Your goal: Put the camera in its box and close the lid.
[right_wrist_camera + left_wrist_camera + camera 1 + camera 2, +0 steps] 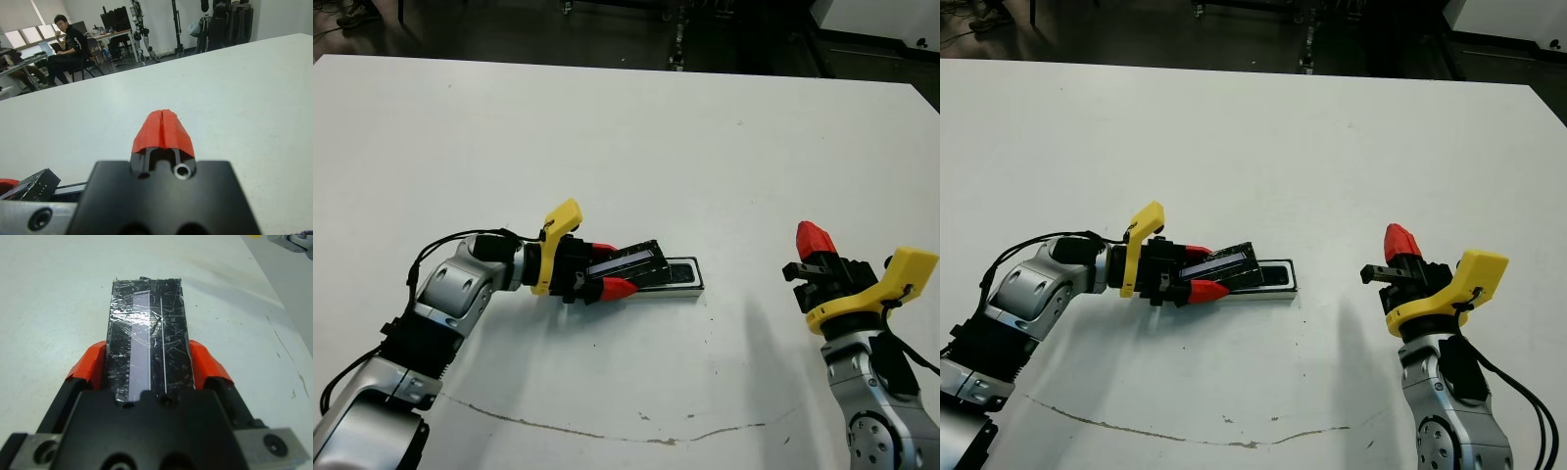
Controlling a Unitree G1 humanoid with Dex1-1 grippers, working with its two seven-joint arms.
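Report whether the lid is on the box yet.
Not yet: the left hand holds the lid tilted over the box, whose far end remains uncovered.

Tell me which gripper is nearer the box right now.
Left. The left gripper holds the lid tilted over the box, right at its end. The right gripper is shut, well off to the box's right.
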